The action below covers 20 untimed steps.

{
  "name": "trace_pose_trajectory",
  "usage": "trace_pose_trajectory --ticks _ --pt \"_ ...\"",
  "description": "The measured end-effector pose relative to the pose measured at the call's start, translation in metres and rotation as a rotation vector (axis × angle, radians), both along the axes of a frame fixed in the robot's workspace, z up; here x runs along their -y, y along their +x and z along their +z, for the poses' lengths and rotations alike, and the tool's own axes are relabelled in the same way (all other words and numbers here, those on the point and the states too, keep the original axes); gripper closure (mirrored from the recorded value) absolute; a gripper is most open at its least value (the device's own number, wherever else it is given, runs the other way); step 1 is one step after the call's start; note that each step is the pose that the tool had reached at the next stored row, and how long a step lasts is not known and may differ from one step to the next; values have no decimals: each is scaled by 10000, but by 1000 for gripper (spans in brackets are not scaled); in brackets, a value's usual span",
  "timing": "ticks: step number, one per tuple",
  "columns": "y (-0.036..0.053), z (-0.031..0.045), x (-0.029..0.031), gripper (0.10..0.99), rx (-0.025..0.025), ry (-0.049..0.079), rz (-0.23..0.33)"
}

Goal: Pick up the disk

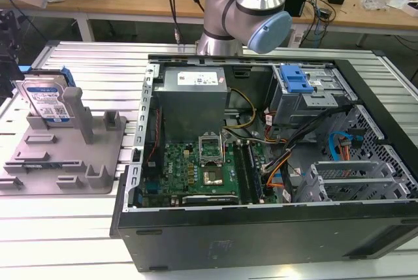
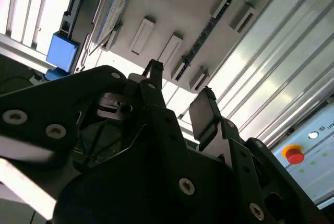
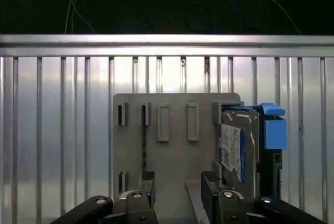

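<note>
Slatted metal surface [image 1: 85, 58] carrying the grey holder tray [image 3: 177, 151], at one end of which, toward the exterior view's left, the disk [image 3: 237, 145] stands on edge, just outside one finger of the open, empty gripper [image 3: 179, 178] rather than between them.

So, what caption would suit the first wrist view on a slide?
Open gripper faces the grey holder tray, where the disk stands on edge, untouched.

The disk [image 1: 47, 100] stood upright in the holder tray [image 1: 72, 162] on the worktop [image 1: 59, 228], at the exterior view's left of the computer case [image 1: 261, 241].
</note>
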<state>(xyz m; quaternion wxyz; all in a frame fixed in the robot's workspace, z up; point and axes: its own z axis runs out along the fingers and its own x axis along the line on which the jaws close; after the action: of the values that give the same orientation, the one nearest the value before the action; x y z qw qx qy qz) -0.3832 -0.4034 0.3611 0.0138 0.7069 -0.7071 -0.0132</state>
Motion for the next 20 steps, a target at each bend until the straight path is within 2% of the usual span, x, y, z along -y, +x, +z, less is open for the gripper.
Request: trace_pose_trajectory --ticks 3,5,6,8,9,11,17,18,20 --pt "1 -1 -2 604 1 4 -1" --pt "0 0 -41 604 0 3 -12" --pt "-3 0 -93 604 0 3 -14" --pt "-19 0 -233 604 1 3 -12" --pt "-25 -1 -274 604 2 3 -14" --pt "-49 -1 -411 604 1 3 -7" --pt "-83 -6 -681 604 3 3 15" --pt "-117 -13 -763 604 15 2 13" --pt "-157 -22 -797 604 37 1 14"
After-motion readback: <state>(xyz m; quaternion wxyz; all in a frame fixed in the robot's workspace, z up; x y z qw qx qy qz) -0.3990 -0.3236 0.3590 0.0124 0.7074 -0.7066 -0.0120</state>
